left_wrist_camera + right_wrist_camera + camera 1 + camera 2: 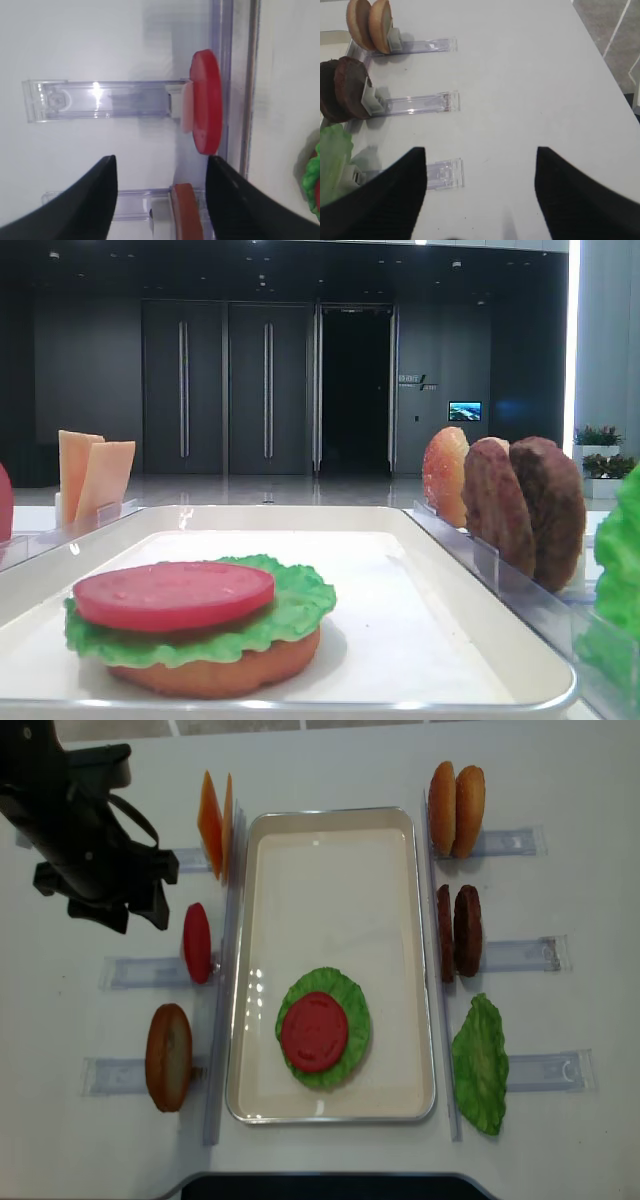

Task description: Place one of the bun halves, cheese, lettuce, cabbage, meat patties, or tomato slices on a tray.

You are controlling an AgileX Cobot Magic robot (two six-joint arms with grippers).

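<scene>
The white tray (330,870) carries a stack: a bun half (215,665), lettuce (350,995) and a tomato slice (314,1030) on top. The left racks hold cheese (212,820), a tomato slice (206,107) and a bun half (187,212). Bun halves (370,25), meat patties (342,90) and a lettuce leaf (332,155) stand in the right racks. My left gripper (161,159) is open above the left racks, with the racked bun's edge showing between its fingers, untouched. My right gripper (481,149) hangs open over bare table beside the lettuce rack. Cabbage is out of view.
Clear plastic racks (415,105) run outward from both long sides of the tray. The table's right edge (600,55) drops to the floor. The left arm's dark body (90,840) covers the upper left of the overhead view.
</scene>
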